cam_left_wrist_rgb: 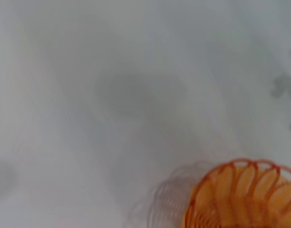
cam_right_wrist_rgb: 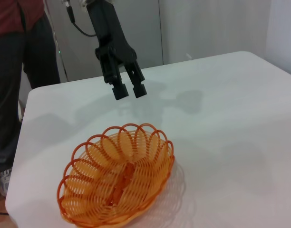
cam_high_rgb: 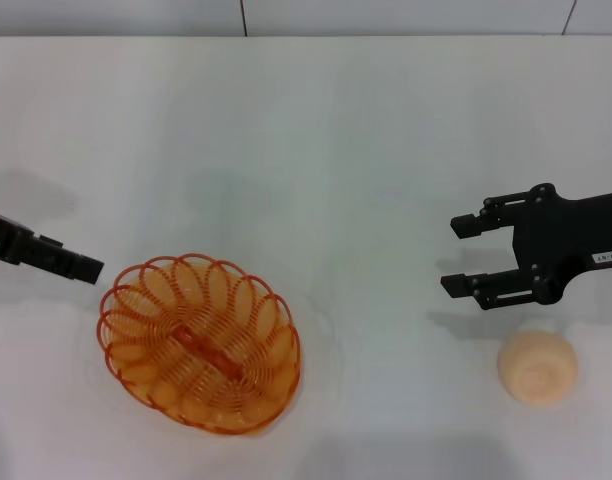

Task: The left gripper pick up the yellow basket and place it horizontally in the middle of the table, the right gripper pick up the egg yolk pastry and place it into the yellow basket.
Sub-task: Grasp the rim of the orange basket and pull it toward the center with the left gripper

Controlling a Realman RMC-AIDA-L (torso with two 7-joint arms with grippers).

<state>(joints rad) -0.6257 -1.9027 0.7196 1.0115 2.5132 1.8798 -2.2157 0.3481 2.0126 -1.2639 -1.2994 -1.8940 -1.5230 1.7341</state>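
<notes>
Basket (cam_high_rgb: 200,343) sits near-left on the counter (cam_high_rgb: 366,150), tilted. My left tool (cam_right_wrist_rgb: 129,89) hovers open just beyond its rim; I should descend squarely, pinching one loop.

yellow basket (cam_high_rgb: 200,343) left, egg yolk pastry (cam_high_rgb: 537,368) right

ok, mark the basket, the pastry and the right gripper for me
yellow basket (cam_high_rgb: 201,343): head view, on its spiral base.
egg yolk pastry (cam_high_rgb: 537,368): head view, on its top.
right gripper (cam_high_rgb: 464,255): head view, midway between its fingertips.
</notes>
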